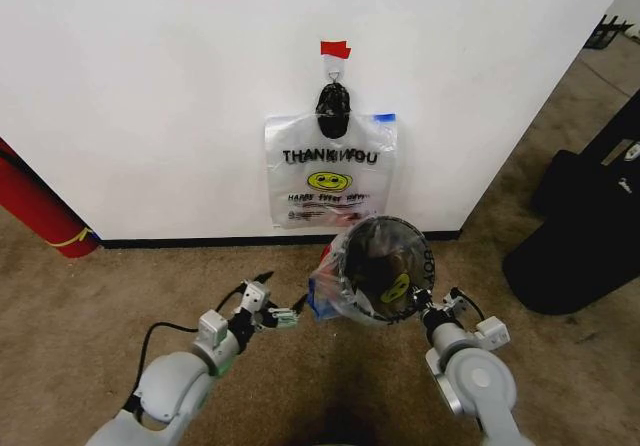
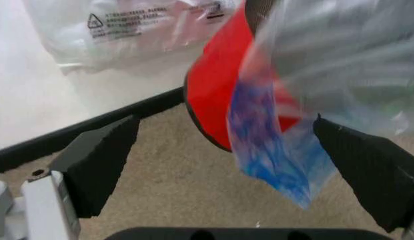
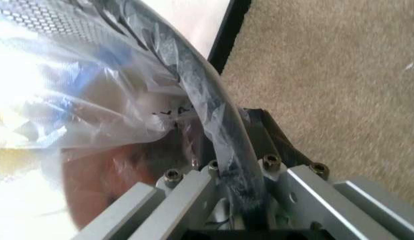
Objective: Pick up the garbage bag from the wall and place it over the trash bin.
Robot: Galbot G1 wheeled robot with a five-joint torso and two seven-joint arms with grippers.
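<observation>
Even, bright room light fills the head view; the wall (image 1: 150, 86) is clean white with no glare, and a soft dark shadow lies on the carpet (image 1: 330, 406) between the arms. In the left wrist view the bag (image 2: 274, 150) and wall are blurred and washed out. In the right wrist view the bag film blows out to white glare beside the bin (image 3: 214, 110) rim.

Thin glossy plastic bag (image 1: 340, 291), black mesh bin (image 1: 385, 256)
</observation>
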